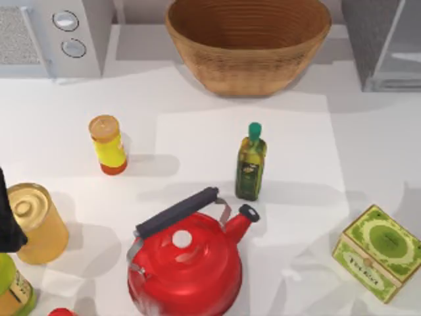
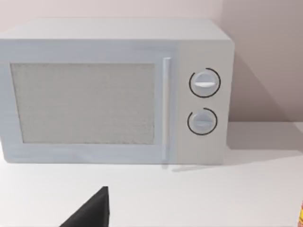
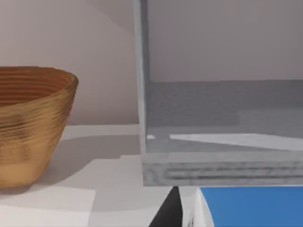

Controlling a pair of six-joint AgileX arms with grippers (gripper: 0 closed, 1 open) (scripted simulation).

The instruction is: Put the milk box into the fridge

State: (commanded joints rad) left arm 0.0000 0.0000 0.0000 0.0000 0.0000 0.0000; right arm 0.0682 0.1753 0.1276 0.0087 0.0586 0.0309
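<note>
Between the right gripper's fingers (image 3: pixel 166 210), seen from the right wrist, sits the blue-topped milk box (image 3: pixel 246 205), apparently gripped. Just beyond it the fridge (image 3: pixel 218 127) stands open, a basket (image 3: pixel 28 123) off to one side. The left gripper (image 1: pixel 8 220) waits at the table's left edge beside a yellow can (image 1: pixel 36 224); its fingers cannot be judged.

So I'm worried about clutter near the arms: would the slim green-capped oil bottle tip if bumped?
Probably yes: the slim green-capped oil bottle stands upright, tall on a narrow base. Its glossy sides look slippery. It would likely fall toward the red kettle close beside it.
</note>
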